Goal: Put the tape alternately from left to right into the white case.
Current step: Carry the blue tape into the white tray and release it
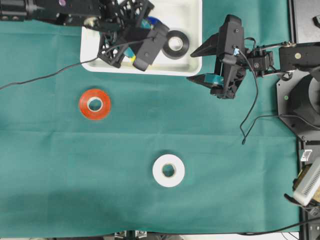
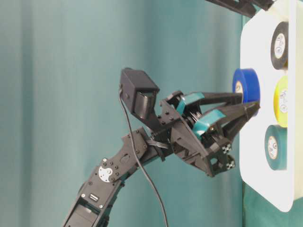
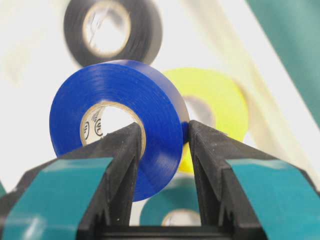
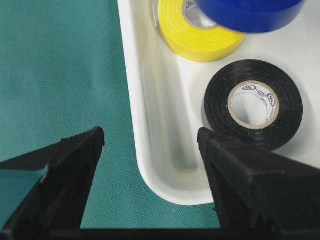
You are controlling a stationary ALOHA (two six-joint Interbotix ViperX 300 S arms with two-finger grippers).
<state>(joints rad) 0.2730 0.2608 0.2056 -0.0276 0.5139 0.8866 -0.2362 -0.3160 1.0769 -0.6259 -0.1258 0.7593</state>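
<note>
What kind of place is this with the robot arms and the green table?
Probably a robot lab or test bench. Two robot arms work over a table under a green cloth, cables trail across it, and rolls of tape, like the red roll and white roll, wait to be sorted into a white case.

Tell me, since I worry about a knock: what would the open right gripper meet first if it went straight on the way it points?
Probably the white tray's rim: in the wrist view the open right gripper straddles that edge, with the black roll just beyond, inside. Depth is unclear, so it might pass over the rim.
</note>
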